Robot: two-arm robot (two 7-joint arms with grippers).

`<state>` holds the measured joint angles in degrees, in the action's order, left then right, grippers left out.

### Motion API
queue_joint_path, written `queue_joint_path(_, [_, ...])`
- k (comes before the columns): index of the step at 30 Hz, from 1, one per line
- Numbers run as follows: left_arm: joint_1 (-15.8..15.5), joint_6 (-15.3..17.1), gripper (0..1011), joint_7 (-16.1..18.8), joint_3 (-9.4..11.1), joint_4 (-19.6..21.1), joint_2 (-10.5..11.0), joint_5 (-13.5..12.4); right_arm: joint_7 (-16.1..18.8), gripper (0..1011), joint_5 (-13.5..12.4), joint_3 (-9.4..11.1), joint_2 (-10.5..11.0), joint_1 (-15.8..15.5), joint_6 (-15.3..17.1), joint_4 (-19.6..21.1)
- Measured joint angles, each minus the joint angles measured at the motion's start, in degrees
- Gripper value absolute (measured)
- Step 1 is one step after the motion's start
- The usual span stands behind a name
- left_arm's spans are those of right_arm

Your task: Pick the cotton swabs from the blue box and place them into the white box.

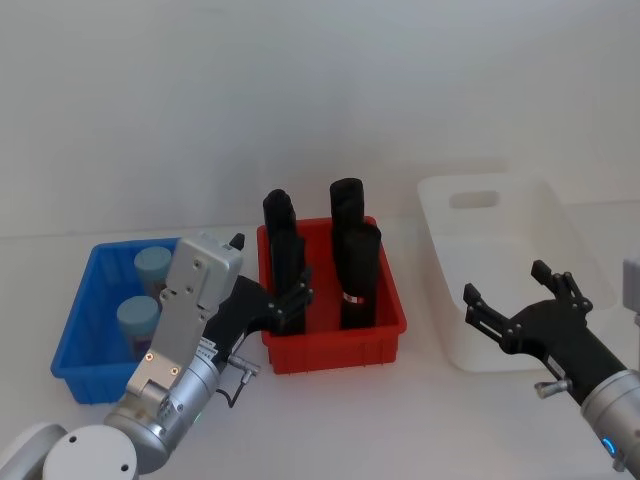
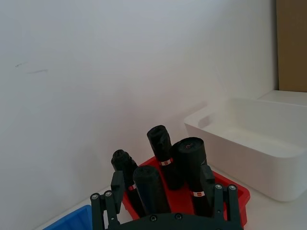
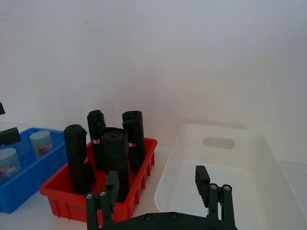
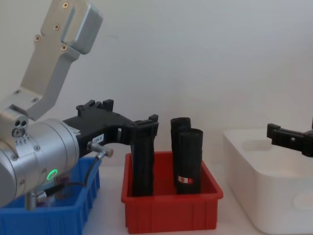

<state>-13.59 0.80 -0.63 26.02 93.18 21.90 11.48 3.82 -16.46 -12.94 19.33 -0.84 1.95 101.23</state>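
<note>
Two cotton swabs jars with light blue lids, one behind the other, stand in the blue box at the left; the right wrist view shows them too. My left gripper hangs open and empty between the blue box and the red bin, above the table, its fingers beside a black roll. The white box stands at the right. My right gripper is open and empty over that box's front left corner.
A red bin holding several upright black rolls stands between the blue box and the white box. A pale wall runs close behind all three. Bare table lies in front of the bins.
</note>
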Motion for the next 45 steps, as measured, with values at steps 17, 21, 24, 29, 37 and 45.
queue_joint_path(17, [0.0,0.0,1004,0.0,0.0,0.0,0.0,0.0,0.0,1001,0.0,0.0,0.0,0.0,0.0,0.0])
queue_joint_path(21, [0.0,0.0,1004,0.0,0.0,0.0,0.0,0.0,0.0,1001,0.0,0.0,0.0,0.0,0.0,0.0])
queue_joint_path(24, [0.0,0.0,1004,0.0,0.0,0.0,0.0,0.0,0.0,1001,0.0,0.0,0.0,0.0,0.0,0.0])
queue_joint_path(29, [0.0,0.0,1004,0.0,0.0,0.0,0.0,0.0,0.0,1001,0.0,0.0,0.0,0.0,0.0,0.0])
queue_joint_path(37, [0.0,0.0,1004,0.0,0.0,0.0,0.0,0.0,0.0,1001,0.0,0.0,0.0,0.0,0.0,0.0])
queue_joint_path(45, [0.0,0.0,1004,0.0,0.0,0.0,0.0,0.0,0.0,1001,0.0,0.0,0.0,0.0,0.0,0.0])
